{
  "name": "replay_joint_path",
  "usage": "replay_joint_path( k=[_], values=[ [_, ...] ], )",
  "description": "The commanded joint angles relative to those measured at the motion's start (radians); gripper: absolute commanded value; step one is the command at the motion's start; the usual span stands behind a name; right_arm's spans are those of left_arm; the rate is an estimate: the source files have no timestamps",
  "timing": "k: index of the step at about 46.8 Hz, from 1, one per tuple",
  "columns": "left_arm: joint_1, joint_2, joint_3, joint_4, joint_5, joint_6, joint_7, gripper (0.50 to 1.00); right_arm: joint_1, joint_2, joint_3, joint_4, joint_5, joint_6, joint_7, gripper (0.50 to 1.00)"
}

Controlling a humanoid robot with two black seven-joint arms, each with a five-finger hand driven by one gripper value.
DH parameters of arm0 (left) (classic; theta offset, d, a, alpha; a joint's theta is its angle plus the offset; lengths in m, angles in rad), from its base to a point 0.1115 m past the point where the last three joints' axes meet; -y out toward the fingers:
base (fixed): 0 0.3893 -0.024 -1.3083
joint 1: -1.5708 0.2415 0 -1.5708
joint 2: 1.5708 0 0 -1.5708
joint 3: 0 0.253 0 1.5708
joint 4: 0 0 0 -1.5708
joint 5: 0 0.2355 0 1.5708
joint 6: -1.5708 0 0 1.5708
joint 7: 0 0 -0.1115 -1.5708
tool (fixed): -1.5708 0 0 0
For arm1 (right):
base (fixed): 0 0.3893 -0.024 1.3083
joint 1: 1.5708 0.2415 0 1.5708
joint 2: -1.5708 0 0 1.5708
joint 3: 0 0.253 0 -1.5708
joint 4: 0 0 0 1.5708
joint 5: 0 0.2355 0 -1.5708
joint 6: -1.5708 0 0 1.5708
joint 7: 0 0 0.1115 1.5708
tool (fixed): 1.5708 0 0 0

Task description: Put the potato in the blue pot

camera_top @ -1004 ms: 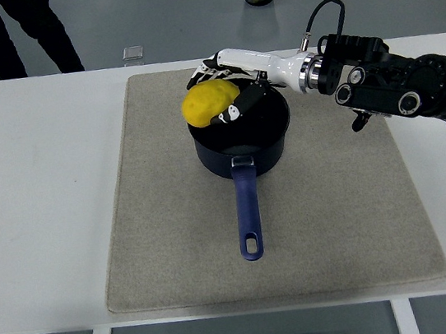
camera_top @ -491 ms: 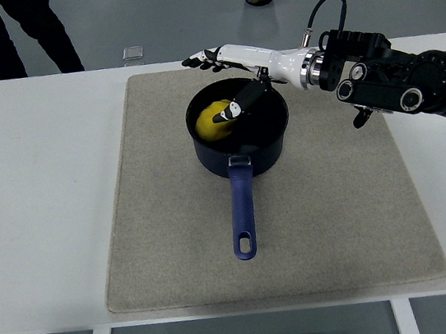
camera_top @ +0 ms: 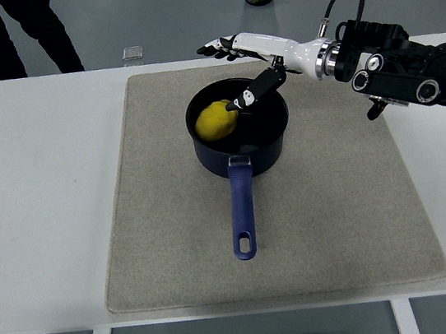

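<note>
The potato (camera_top: pixel 216 121) lies inside the blue pot (camera_top: pixel 240 131), against its left wall. The pot stands on the far half of the grey mat (camera_top: pixel 165 225), a little left of the mat's middle, and its handle points to the near edge of the table (camera_top: pixel 38 209). Around the pot there is free room: the mat is bare to the left, to the right and beside the handle on the near side. The far edge of the mat is close behind the pot.

The right hand (camera_top: pixel 243 64) hangs over the far right rim of the pot, open, with the fingers stretched to the left and the thumb pointing down toward the potato. It holds nothing.

A second ago this hand carried the potato over the left rim. Half a second ago the potato was already in the pot, with the thumb just above it. Since then the hand went up and to the right, and the handle stayed where it turned to.
</note>
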Motion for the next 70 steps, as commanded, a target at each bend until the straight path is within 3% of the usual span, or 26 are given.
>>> replay_joint_path(
  k=[1,10,17,28,33,43,52,70],
  values=[
    [0.0,0.0,0.0,0.0,-0.001,0.0,0.0,0.996,-0.007,-0.015,0.001,-0.01,0.075,-0.004,0.0,0.928],
    [0.0,0.0,0.0,0.0,-0.001,0.0,0.0,0.996,-0.019,-0.039,0.001,-0.093,0.303,-0.005,-0.008,0.928],
    [0.0,0.0,0.002,0.001,-0.001,0.0,0.0,0.996,-0.051,-0.065,0.037,-0.203,0.463,0.001,-0.109,0.928],
    [0.0,0.0,0.002,0.0,0.001,0.0,0.0,0.996,-0.153,-0.114,0.343,-0.263,0.506,0.008,-0.25,0.928],
    [0.0,0.0,0.002,0.0,0.001,0.0,0.0,0.996,-0.189,-0.144,0.433,-0.263,0.511,0.018,-0.29,0.928],
    [0.0,0.0,0.002,0.0,0.001,0.0,0.0,0.996,-0.228,-0.187,0.536,-0.262,0.517,0.047,-0.321,0.928],
    [0.0,0.0,0.002,-0.002,0.001,0.0,0.0,0.996,-0.272,-0.177,0.657,-0.26,0.518,0.048,-0.333,0.928],
    [0.0,0.0,0.0,0.0,0.001,0.0,0.0,0.996,-0.332,-0.141,0.671,-0.26,0.517,0.047,-0.331,0.928]
  ],
)
